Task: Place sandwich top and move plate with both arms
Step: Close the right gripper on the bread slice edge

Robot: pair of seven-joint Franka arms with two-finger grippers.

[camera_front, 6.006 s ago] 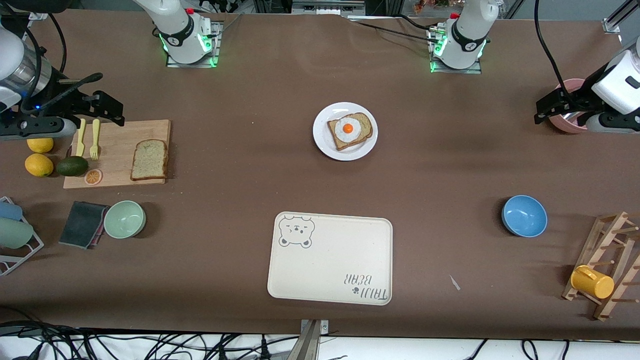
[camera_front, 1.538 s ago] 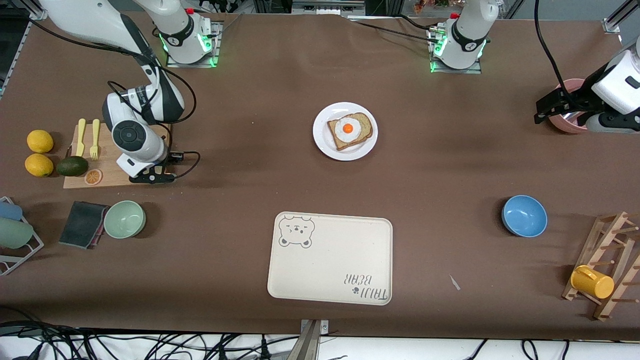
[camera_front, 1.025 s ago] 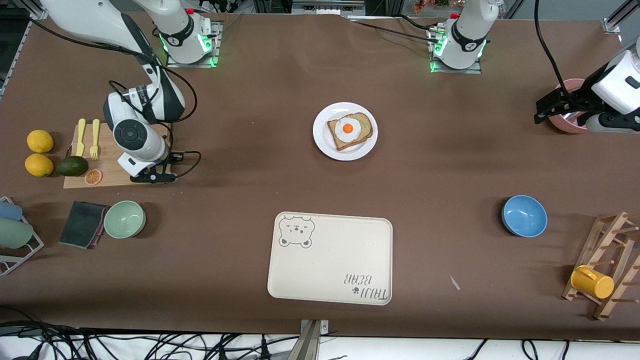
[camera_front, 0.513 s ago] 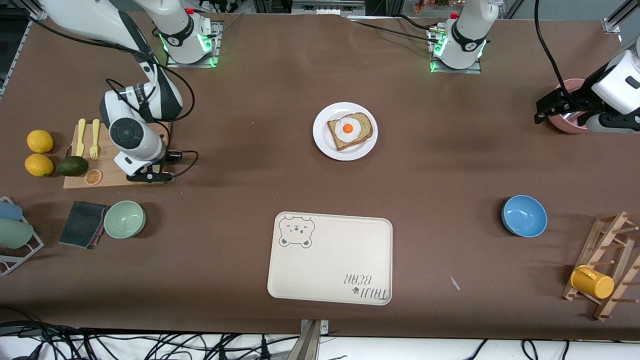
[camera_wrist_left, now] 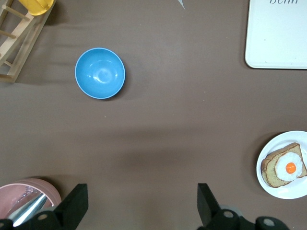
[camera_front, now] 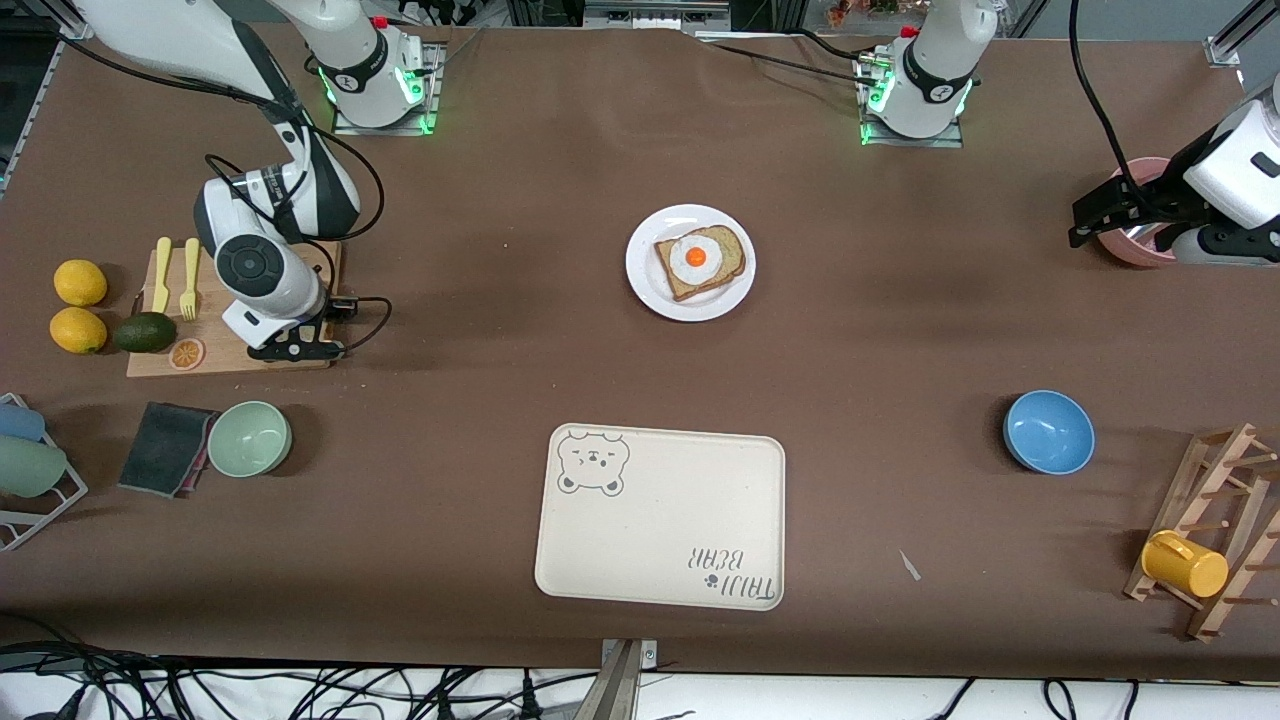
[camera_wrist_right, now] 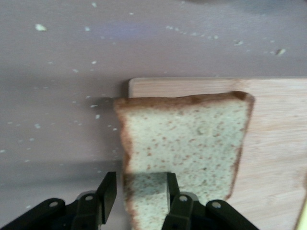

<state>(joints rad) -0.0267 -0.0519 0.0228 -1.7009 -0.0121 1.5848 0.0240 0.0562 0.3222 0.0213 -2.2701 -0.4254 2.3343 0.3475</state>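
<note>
Tan, speckled bread, the sandwich top, sits between the right gripper's two black fingers, which straddle one edge of the slice but do not grip it yet. In the right wrist view the slice hangs past the corner of the wooden board, part of it over the brown bench, which is dotted with pale crumbs. In the front view the right gripper is low over the board, at the right arm's end of the bench, and the arm's wrist covers the slice. A yellow knife and fork, an avocado and an orange slice lie on the board just beside the wrist.

The left gripper waits with its fingers spread wide and empty, above the rim of a pink bowl at the left arm's end of the bench. The plate is well apart from both grippers, in the middle of the bench, and carries a bread slice with a fried egg. The bear-print tray lies nearer to the front camera than the plate. A blue bowl stands between the tray and the left gripper's end.
</note>
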